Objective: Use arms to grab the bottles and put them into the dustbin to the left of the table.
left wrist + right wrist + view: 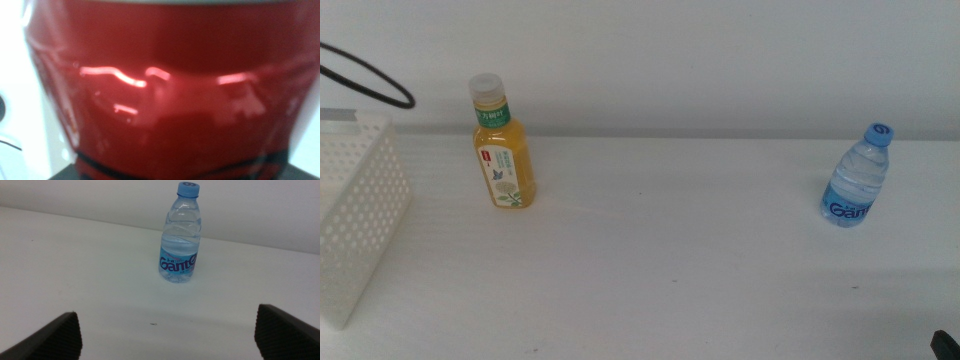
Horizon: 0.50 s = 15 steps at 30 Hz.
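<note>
A red soda can (165, 90) fills the left wrist view, pressed close to the camera. It is held off the table by my left gripper, whose jaw tips show at the bottom corners. That arm is outside the middle view, where only its black cable (370, 85) loops in at the far left. The yellow juice bottle (502, 150) stands upright at the back left, near the white perforated dustbin (355, 215). The clear water bottle (857, 180) (181, 240) stands at the right. My right gripper (167, 325) waits open, well short of it, its dark tip (945, 343) at the bottom right corner.
The white table (670, 270) runs back to a pale wall. The dustbin sits at the table's left edge, about a hand's width from the juice bottle. A tiny dark speck (153, 324) lies on the table in front of the water bottle.
</note>
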### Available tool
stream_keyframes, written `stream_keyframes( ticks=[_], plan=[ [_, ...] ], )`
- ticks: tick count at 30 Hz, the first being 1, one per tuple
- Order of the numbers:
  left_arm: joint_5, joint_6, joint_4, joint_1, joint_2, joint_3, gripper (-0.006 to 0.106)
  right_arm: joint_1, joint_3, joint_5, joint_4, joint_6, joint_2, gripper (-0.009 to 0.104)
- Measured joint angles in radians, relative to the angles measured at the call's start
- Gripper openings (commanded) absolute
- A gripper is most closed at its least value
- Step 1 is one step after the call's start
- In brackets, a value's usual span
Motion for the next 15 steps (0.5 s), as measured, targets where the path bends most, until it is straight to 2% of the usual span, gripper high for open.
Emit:
stream_keyframes(
  ticks=[7,10,15],
  plan=[
    [-0.003,0.031,0.083,0.030,0.202,-0.054,0.005,0.000,0.000,0.000,0.000,0.000,0.000,0.092],
    [-0.022,0.036,0.083,0.030,0.265,-0.054,0.006,0.000,0.000,0.000,0.000,0.000,0.000,0.092],
    [-0.057,0.062,0.083,0.030,0.327,-0.054,0.020,0.000,0.000,0.000,0.000,0.000,0.000,0.092]
  ],
)
